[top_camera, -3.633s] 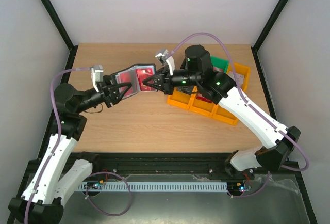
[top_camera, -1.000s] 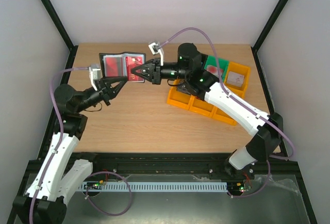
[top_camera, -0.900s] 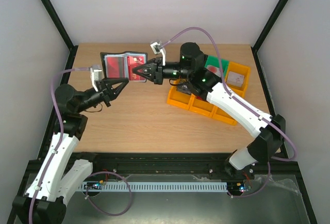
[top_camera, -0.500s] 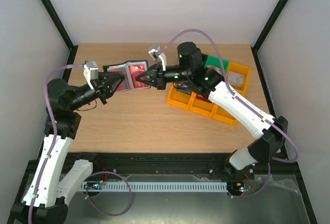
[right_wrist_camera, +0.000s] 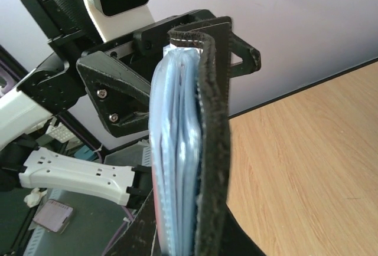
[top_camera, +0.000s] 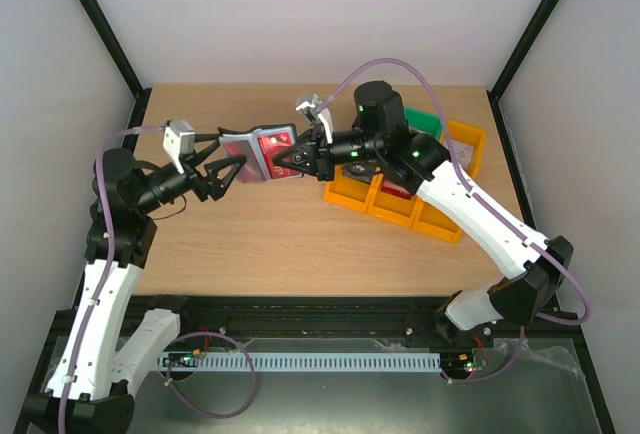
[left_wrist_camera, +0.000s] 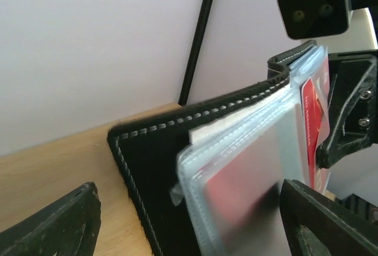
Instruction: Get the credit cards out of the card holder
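Observation:
The black card holder (top_camera: 258, 144) hangs in the air over the back of the table, between my two grippers. My right gripper (top_camera: 290, 161) is shut on its right edge; in the right wrist view the holder (right_wrist_camera: 212, 150) shows edge-on, clamped at the gripper (right_wrist_camera: 195, 232). My left gripper (top_camera: 228, 162) is open, its fingers (left_wrist_camera: 65, 220) spread to either side of the holder's left part (left_wrist_camera: 153, 167). A red card (left_wrist_camera: 313, 120) sits in the clear sleeves, and a white card edge (left_wrist_camera: 236, 125) lies against the black cover.
Yellow bins (top_camera: 400, 209) stand right of centre under the right arm, with a green bin (top_camera: 428, 122) and another yellow bin (top_camera: 468, 149) behind. The two wrists face each other closely; the right wrist camera (left_wrist_camera: 313, 5) is just beyond the holder.
The right gripper has carried the holder from the back left toward the centre and lower. The left gripper has opened wider, and its open fingers now flank the holder's left part.

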`<state>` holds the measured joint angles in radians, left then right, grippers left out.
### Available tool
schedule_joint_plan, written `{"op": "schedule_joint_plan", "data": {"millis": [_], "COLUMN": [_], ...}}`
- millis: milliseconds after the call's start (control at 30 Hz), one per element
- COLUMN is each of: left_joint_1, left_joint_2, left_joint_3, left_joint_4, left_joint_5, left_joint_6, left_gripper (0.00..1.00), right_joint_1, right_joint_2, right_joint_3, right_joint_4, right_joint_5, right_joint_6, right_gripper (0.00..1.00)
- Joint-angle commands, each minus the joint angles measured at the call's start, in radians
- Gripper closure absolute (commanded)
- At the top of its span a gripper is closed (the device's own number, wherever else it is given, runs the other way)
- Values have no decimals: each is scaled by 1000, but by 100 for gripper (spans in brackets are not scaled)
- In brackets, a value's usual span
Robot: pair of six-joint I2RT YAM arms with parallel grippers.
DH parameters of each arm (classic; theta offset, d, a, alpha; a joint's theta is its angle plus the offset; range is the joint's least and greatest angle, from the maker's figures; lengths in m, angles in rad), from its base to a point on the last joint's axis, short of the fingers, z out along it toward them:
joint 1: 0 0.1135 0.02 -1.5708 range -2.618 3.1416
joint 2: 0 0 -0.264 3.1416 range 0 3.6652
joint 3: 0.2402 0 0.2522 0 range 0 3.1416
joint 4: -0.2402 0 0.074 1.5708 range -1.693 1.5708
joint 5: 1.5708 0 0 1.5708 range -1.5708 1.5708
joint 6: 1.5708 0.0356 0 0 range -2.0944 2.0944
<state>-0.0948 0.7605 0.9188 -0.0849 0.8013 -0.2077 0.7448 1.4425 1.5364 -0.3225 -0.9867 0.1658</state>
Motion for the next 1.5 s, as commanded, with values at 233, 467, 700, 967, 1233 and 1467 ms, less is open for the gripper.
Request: {"op": "schedule_joint_plan", "data": {"millis": [233, 467, 700, 967, 1233, 1467], "left_joint_1": [-23, -57, -49, -49, -49, -51], "left_joint_2": [5, 10, -4, -2, -3, -10], "left_joint_3": [-70, -71, -56, -57, -60, -78], "left_joint_4": [179, 236, 174, 188, 196, 239], "left_joint_5": [215, 255, 245, 246, 256, 276], "left_joint_6": [-111, -145, -97, -116, -114, -105], "left_gripper": [8, 90, 98, 98, 98, 98], "right_joint_1": [5, 5, -88, -102, -101, -101], "right_joint_2": [-11, -14, -105, -93, -91, -54], "right_joint_3": [24, 11, -54, -69, -94, -85], "right_joint_4": [115, 120, 94, 81, 177, 181], "right_joint_5": [-213, -186, -171, -81, -21, -75], "right_joint_6": [67, 66, 2, 36, 73, 78], "right_gripper": [94, 76, 41, 49, 68, 79]}}
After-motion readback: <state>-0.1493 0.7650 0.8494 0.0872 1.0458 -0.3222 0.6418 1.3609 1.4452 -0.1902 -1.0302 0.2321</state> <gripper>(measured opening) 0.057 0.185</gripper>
